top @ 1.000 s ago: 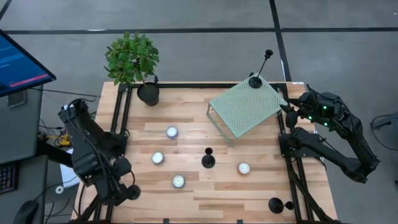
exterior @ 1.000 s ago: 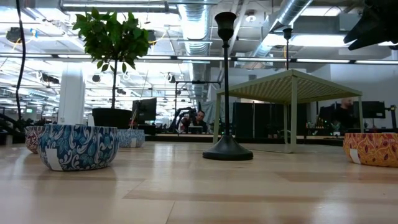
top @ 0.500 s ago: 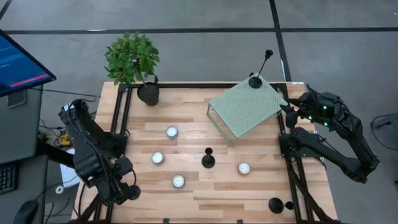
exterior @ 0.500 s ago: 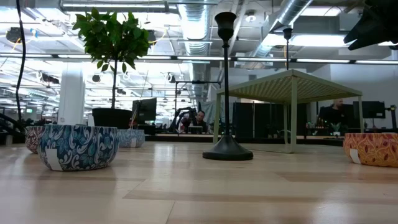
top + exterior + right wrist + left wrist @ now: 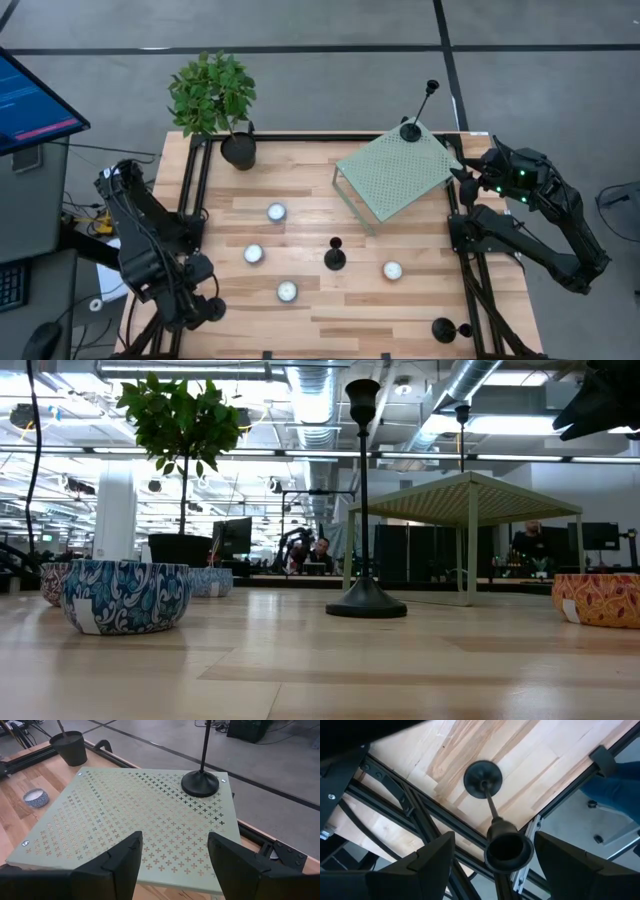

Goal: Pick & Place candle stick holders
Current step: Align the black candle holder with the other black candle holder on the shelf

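In the left wrist view a black candle stick holder stands by its round base (image 5: pixel 483 779) on the wood near the table's near left corner. Its cup (image 5: pixel 509 852) rises between the fingers of my open left gripper (image 5: pixel 494 842), which points down over it; no touch shows. In the high view my left arm (image 5: pixel 195 308) partly hides this holder. A second holder (image 5: pixel 335 258) stands mid-table, and a third (image 5: pixel 443 328) at the near right. Another (image 5: pixel 201 782) stands on the green perforated stand (image 5: pixel 395 175). My right gripper (image 5: pixel 172 865) hovers open over the stand's right edge.
Several white tealights in patterned cups (image 5: pixel 276 212) (image 5: pixel 253 254) (image 5: pixel 287 291) (image 5: pixel 392 270) dot the table's middle. A potted plant (image 5: pixel 238 150) stands at the far left corner. Black frame rails (image 5: pixel 445 815) run along the table's edges.
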`<control>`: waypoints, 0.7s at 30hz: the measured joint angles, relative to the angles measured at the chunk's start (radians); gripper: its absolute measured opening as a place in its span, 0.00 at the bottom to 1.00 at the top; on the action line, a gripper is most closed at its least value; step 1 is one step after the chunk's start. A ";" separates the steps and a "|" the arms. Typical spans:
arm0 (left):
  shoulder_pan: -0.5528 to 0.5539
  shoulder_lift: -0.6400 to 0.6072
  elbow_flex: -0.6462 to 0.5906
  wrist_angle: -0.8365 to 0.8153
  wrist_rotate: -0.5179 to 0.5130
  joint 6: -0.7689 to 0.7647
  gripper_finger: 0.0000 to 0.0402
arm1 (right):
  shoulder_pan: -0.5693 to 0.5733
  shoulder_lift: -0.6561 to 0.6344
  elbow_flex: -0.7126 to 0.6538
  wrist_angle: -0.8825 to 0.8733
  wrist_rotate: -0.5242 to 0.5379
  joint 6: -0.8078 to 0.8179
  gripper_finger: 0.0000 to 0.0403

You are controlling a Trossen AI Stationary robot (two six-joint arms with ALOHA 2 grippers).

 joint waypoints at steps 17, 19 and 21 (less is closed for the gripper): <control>-0.068 0.008 0.000 -0.001 -0.080 -0.099 0.68 | 0.000 0.000 0.000 0.000 0.001 0.000 0.54; -0.068 0.014 0.000 -0.002 -0.084 -0.099 0.68 | 0.000 0.000 0.000 0.000 0.001 0.000 0.54; -0.072 0.018 -0.001 -0.001 -0.084 -0.099 0.68 | 0.000 0.000 0.000 0.000 0.001 0.000 0.54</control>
